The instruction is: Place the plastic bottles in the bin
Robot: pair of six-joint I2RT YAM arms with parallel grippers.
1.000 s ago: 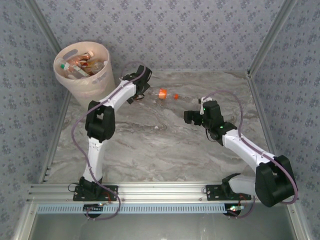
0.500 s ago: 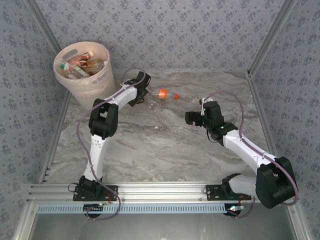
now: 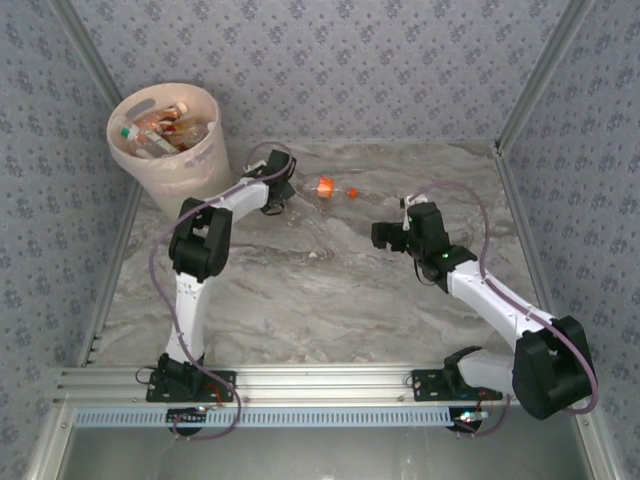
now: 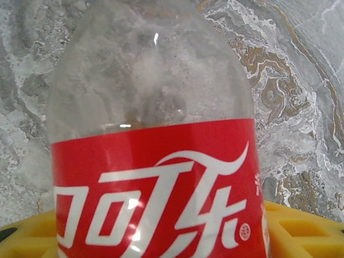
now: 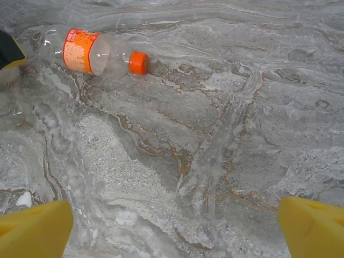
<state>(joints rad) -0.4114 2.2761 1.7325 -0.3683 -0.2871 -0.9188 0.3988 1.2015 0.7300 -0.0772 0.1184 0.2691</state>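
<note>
- A grey marbled table (image 3: 330,300) with brown veins.
- Flower-patterned walls (image 3: 350,70) stand at the far side, left and right.
- A metal rail (image 3: 320,385) runs along the near edge.
- A small white scrap (image 5: 24,199) lies on the table.

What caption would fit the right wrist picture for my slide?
Open right claw over the marble table, with an orange-capped bottle lying on its side ahead.

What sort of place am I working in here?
Probably a staged robot test cell, not a real room: a marble-look tabletop, patterned wallpaper panels boxing it in, and an aluminium rail along the near edge.
</note>
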